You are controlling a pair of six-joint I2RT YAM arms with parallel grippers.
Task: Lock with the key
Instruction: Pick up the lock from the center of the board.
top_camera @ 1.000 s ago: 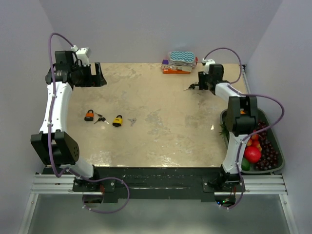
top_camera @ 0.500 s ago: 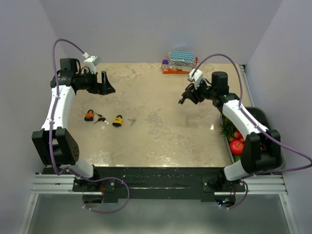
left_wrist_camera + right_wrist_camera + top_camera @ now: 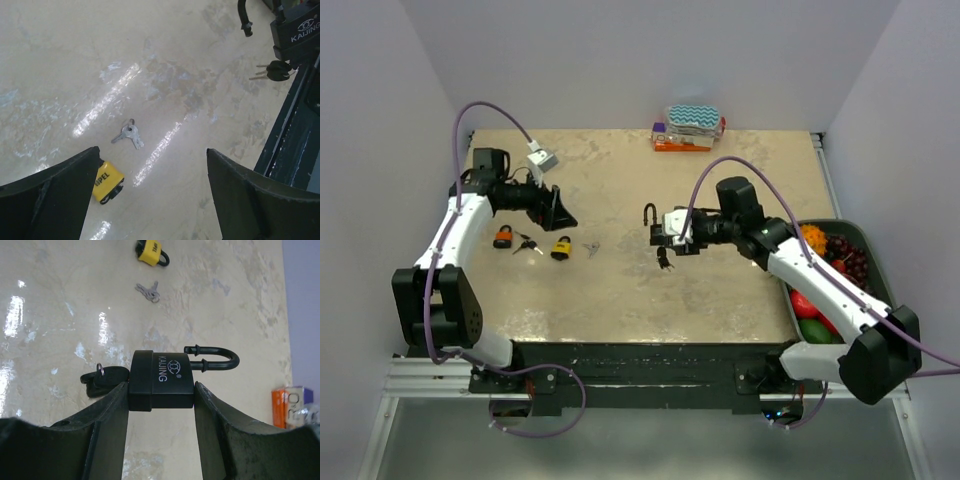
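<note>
The right gripper (image 3: 160, 386) was clamped on the body of the black padlock (image 3: 161, 380), held clear of the table (image 3: 720, 290) near its middle; the lock's long axis ran near to far, across the jaws, with the open shackle (image 3: 215, 357) on the far side and the key (image 3: 102, 380) seated at the near end; the left gripper (image 3: 558, 210), its jaws apart and holding nothing, hovered well to the left, facing right toward the lock; the left wrist view showed the lock high at its right edge, the key bunch hanging below the body; the free left arm appeared the one placed to reach the key or shackle; on the table below it lay a yellow padlock (image 3: 561, 247) and loose keys (image 3: 129, 135).
</note>
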